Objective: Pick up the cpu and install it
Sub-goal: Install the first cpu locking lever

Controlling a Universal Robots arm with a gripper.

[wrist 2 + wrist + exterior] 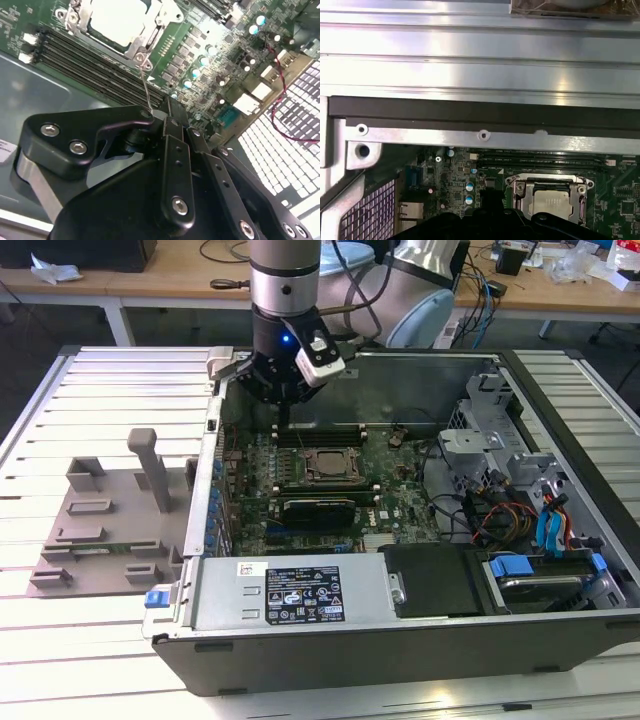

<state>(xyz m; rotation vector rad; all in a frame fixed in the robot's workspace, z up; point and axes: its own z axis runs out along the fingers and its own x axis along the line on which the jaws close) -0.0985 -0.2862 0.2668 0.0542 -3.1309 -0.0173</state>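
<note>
The cpu [325, 466] already sits in its socket at the motherboard's centre. The gripper [284, 420] hovers at its 11 o'clock, fingers together around nothing, near the thin latch lever [146, 90]. Locking the socket looks like the remaining step.

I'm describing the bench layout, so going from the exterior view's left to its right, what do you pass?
Grey fixture → cpu in the motherboard socket → drive cage → blue cables.
</note>
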